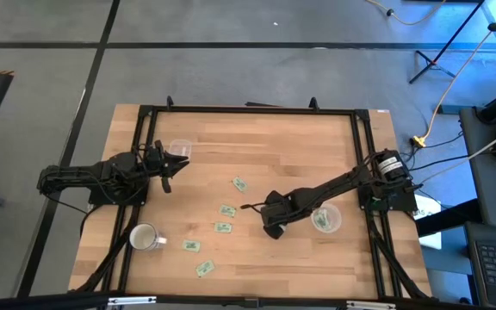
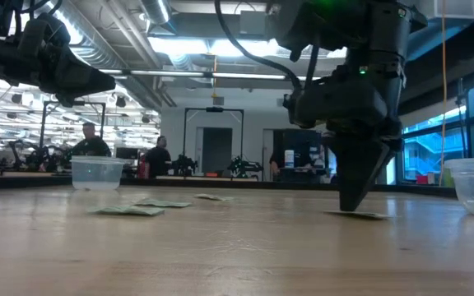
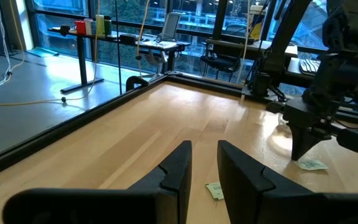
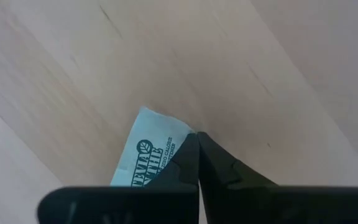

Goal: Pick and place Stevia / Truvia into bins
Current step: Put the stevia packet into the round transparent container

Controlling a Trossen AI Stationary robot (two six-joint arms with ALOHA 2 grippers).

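Right gripper (image 4: 196, 149) pinched closed on a pale sachet (image 4: 146, 155) flat on the table (image 1: 300, 155) — print reads "TEVIA", probably Stevia — left gripper (image 3: 205, 163) slightly parted.

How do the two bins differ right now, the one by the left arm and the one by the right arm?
The left bin looks empty; the right bin already holds pale green sachets. The left bin stands at the table's far side, beside the left gripper; the right bin stands nearer the front, just behind the right gripper. Both are small, clear and upright.
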